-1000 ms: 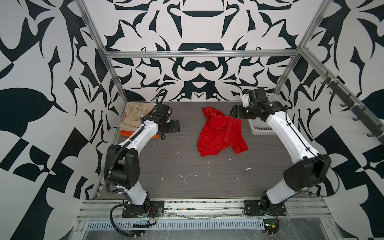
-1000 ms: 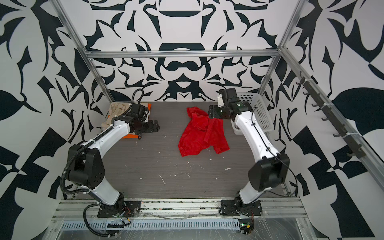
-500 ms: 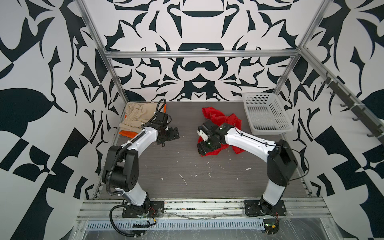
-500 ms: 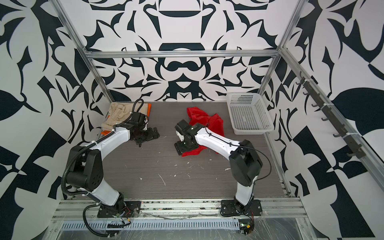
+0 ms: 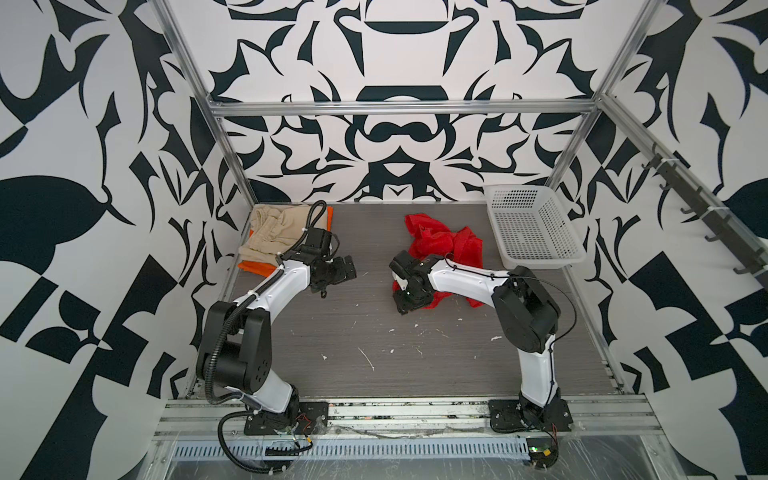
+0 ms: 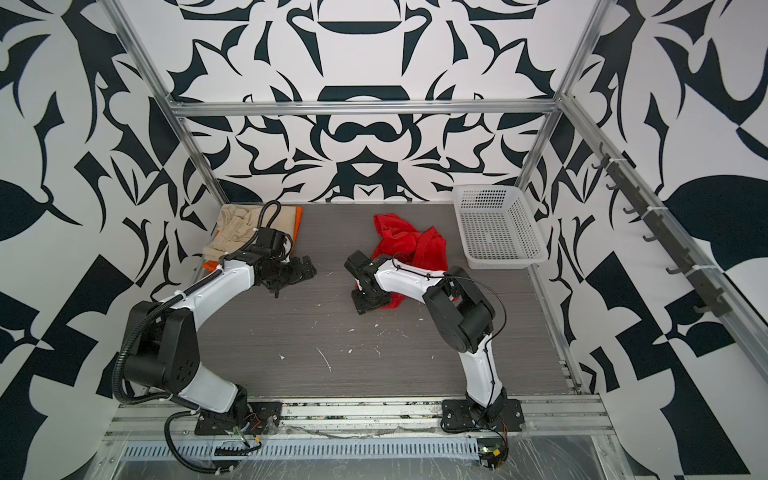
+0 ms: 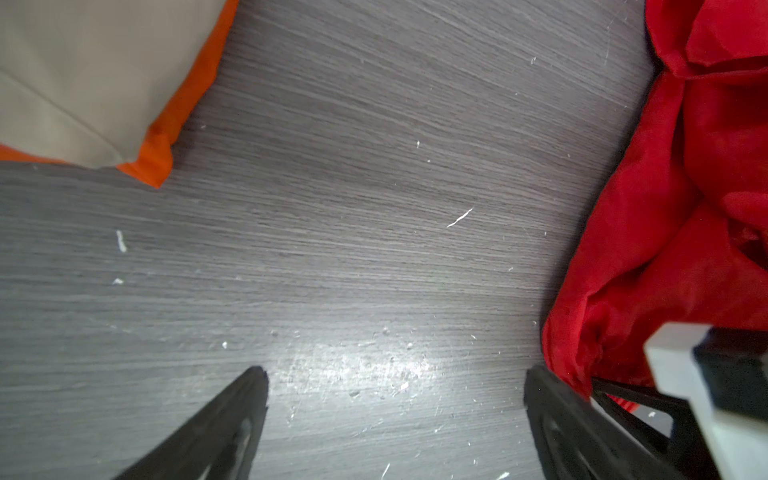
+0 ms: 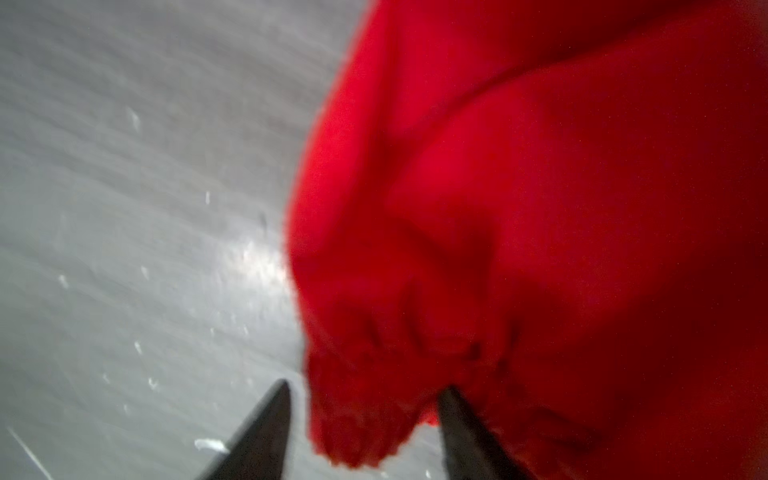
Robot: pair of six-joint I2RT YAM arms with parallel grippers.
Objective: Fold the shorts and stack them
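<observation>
The red shorts [image 5: 440,245] look soft, floppy; best pinched at the gathered hem inside the right hand [image 8: 365,386], apart, seemingly not gripping through the blur; left hand [image 7: 397,370] spread wide.

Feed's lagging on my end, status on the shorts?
Left gripper open, empty, over bare table. Right gripper open, jaws astride hem of red shorts, not yet clamped. Beige shorts stacked on orange shorts, far left. Nothing in the way.

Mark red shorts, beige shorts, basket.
red shorts [image 5: 432,243], in a top view, crumpled middle
beige shorts [image 5: 270,237], in a top view, top layer
basket [image 5: 544,262], in a top view, near rim
</observation>
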